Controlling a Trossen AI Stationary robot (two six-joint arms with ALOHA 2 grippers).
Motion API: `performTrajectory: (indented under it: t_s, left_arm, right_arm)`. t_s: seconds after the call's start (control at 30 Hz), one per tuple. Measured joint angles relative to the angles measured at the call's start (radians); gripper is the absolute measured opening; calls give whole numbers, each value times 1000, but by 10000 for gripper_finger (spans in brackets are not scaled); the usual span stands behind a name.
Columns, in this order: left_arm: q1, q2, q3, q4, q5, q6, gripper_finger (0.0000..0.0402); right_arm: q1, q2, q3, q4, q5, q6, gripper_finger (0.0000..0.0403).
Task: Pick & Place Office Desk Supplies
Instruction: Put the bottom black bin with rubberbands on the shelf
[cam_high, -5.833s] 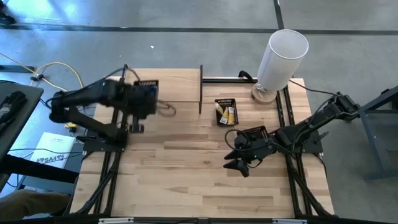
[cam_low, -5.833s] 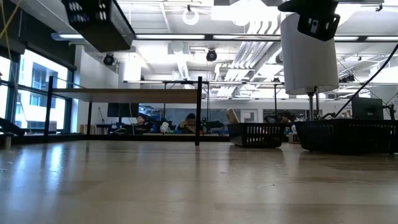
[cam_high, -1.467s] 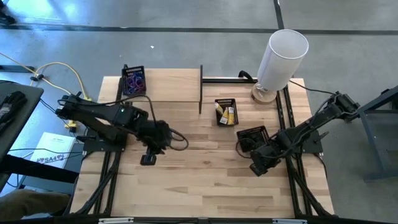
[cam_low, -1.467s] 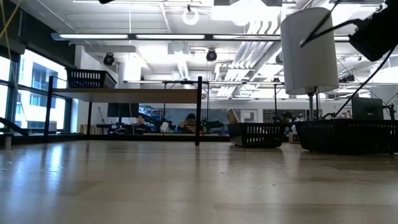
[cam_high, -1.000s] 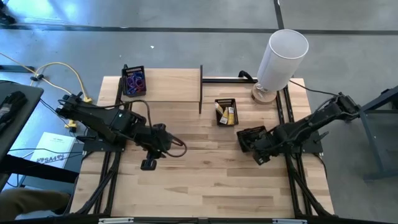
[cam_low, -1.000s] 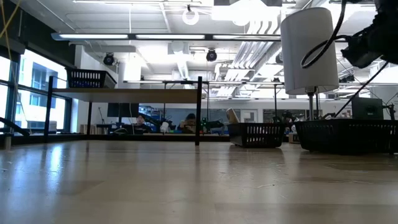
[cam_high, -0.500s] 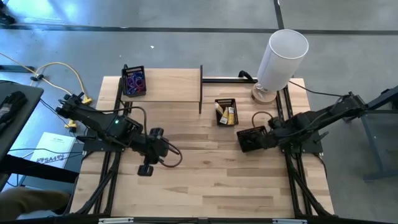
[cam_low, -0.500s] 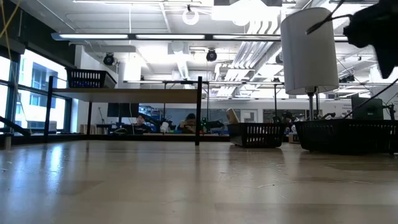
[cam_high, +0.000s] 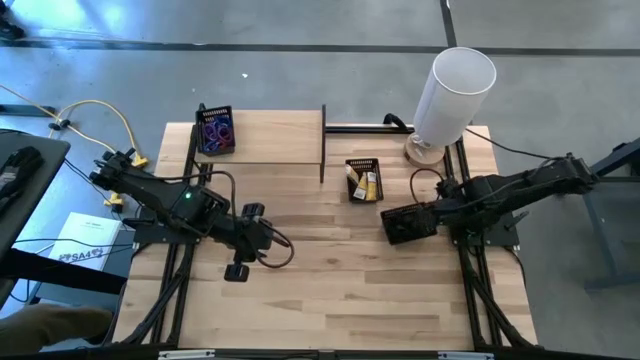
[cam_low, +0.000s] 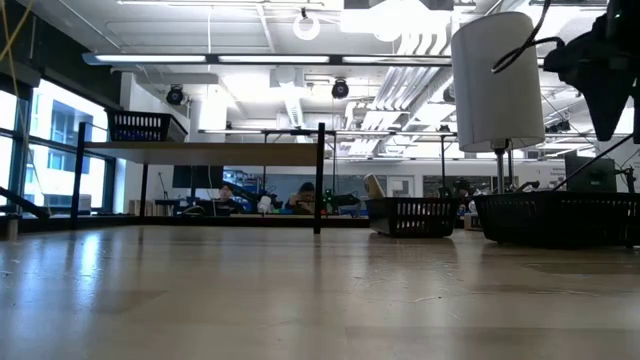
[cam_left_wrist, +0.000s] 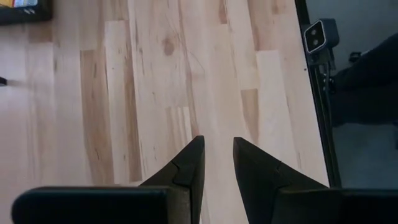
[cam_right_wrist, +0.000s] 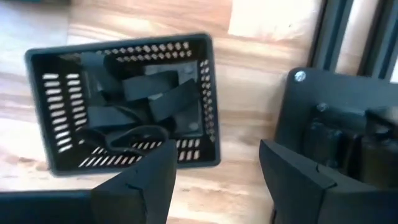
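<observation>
Since half a second ago the right arm has drawn back a little toward the right edge of the counter (cam_high: 300, 300), while the left arm looks unchanged. Right hand (cam_right_wrist: 214, 165) hangs above the counter's right side, just beside a black mesh tray (cam_right_wrist: 208, 93) of black straps (cam_right_wrist: 149, 87), with its fingers (cam_right_wrist: 140, 180) spread wide and nothing between them; from above, that tray (cam_high: 407, 223) sits at the tip of the right arm. Left hand (cam_left_wrist: 217, 152) hovers over bare wood on the left-middle of the counter, its fingers (cam_left_wrist: 186, 168) narrowly parted with only a thin gap and nothing gripped. From above, the left hand (cam_high: 237, 270) points mostly downward. A second tray (cam_high: 362, 179) near the middle of the far side holds yellow packets (cam_high: 369, 183), and a third tray (cam_high: 214, 130) at the far left corner, on a raised shelf (cam_high: 270, 140), holds purple and blue loops (cam_high: 214, 128). The first two trays stand almost corner to corner; the third stands well apart. A tall white cylinder (cam_high: 453, 92) stands at the far right corner. In the low view the shelf (cam_low: 200, 153) carries its tray (cam_low: 146, 126) at left, and two trays (cam_low: 410, 216) show at right below the cylinder (cam_low: 497, 80).
</observation>
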Motion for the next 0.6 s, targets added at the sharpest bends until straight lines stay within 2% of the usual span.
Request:
performTrajectory:
  t_s: [0.13, 0.33, 0.6]
  left_arm:
    - [0, 0, -19, -2, 0, -13, 80]
    - [0, 0, -33, -1, 1, -8, 80]
    - [0, 0, -33, 2, -13, -3, 80]
  right_arm:
    - [-33, 1, -8, 32, -2, -44, 217]
    - [-85, 1, -85, 59, -60, -62, 217]
    - [-120, 8, -81, 62, -57, -64, 206]
